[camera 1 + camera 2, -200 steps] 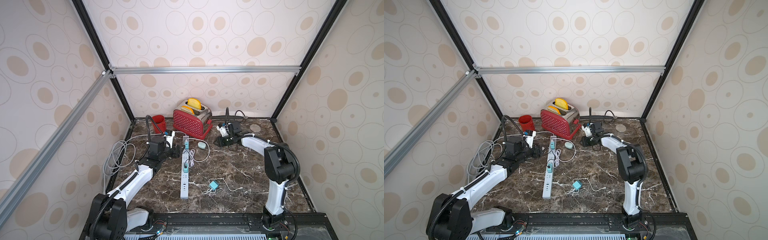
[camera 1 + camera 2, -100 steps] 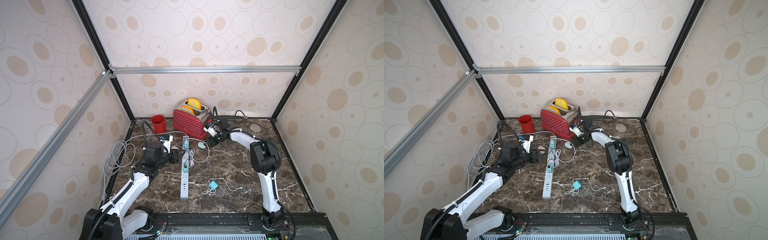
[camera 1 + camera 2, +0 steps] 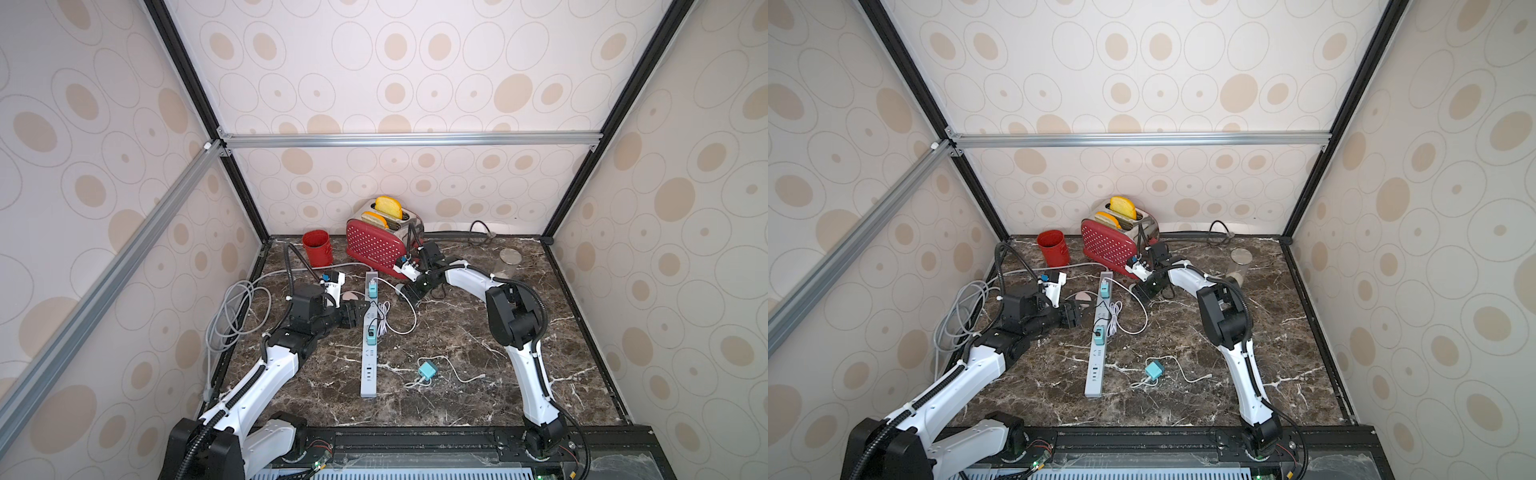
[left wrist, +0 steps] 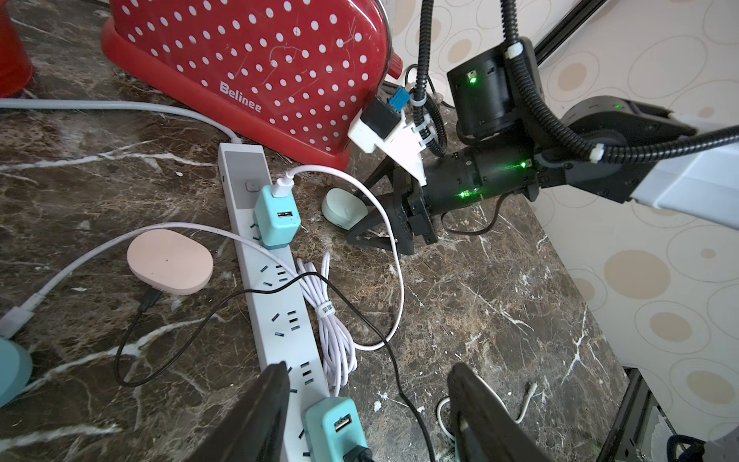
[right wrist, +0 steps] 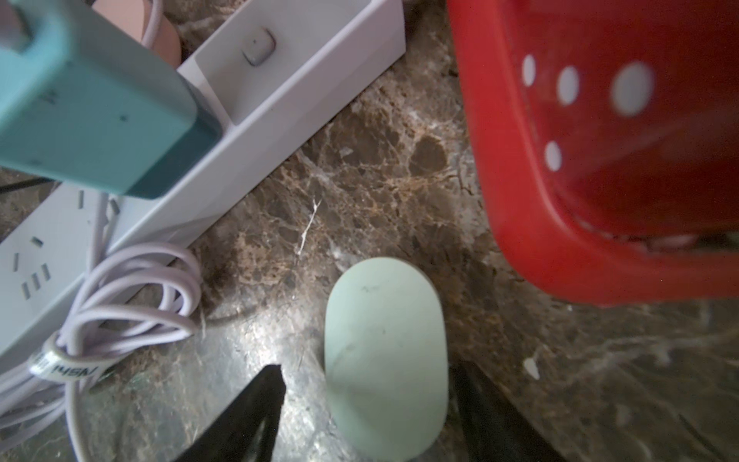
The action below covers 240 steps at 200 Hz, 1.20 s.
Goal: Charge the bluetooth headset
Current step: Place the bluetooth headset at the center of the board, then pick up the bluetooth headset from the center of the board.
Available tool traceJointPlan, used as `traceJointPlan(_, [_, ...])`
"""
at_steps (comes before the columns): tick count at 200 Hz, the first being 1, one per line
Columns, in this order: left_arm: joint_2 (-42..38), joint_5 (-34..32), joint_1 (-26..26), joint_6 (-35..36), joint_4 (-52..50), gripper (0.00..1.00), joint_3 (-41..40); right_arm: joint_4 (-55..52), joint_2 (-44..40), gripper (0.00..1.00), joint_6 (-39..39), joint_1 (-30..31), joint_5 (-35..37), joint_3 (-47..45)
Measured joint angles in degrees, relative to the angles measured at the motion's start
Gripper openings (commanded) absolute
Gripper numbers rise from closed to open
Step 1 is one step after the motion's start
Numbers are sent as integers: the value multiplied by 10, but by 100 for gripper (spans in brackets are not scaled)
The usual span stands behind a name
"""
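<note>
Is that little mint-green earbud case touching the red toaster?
Apart. The right wrist view shows a strip of bare marble between the mint-green earbud case and the base of the red toaster.

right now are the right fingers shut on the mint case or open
Open. In the right wrist view the right gripper's fingers flank the mint case, with a gap showing on each side.

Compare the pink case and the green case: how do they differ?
A black cable ends at the pink case; the green case shows no cable. They lie on opposite sides of the power strip, the green case by the toaster. The green case lies inside the open right hand; the pink case lies unattended. Both are smooth ovals lying flat.
</note>
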Motion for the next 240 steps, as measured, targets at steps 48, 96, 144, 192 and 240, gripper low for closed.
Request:
traceJointPlan(48, [0,-2,0,0,-2,64,0,8,12,57,9,0,1,21])
traceJointPlan(96, [0,-5,0,0,-3,64,0,9,12,44,10,0,1,22])
traceJointPlan(144, [0,-7,0,1,-3,66,0,17,12,40,37,-4,-7,18])
traceJointPlan(192, [0,-23,0,14,30,67,-5,60,-66,35,123,-31,-34,-108])
traceJointPlan(240, [1,-56,-63,50,48,68,-5,103,-261,32,235,-87,15,-309])
